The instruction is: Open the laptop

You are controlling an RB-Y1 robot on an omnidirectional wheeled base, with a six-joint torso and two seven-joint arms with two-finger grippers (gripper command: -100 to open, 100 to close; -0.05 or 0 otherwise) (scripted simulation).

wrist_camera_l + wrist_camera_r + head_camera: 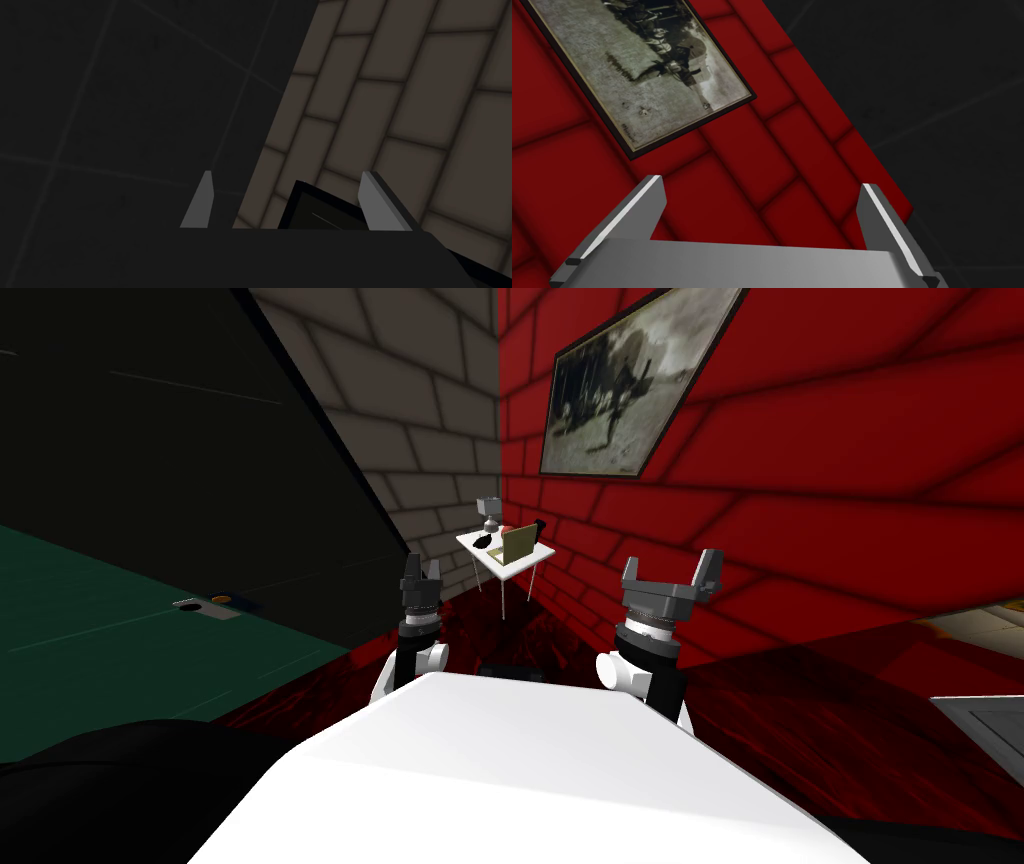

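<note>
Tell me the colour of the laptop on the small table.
Olive-tan. The laptop on the white table shows best in the head view.

The right pincer (762, 182) has its two light grey fingers (637, 210) spread wide apart, rising from a grey body. Beyond them is a red brick-patterned wall (752, 165). At about 11 o'clock from the pincer a dark-framed, greyish picture (647, 65) hangs on it, slanted. At 2 o'clock the wall's edge meets a dark surface (937, 100) with faint lines.
</note>
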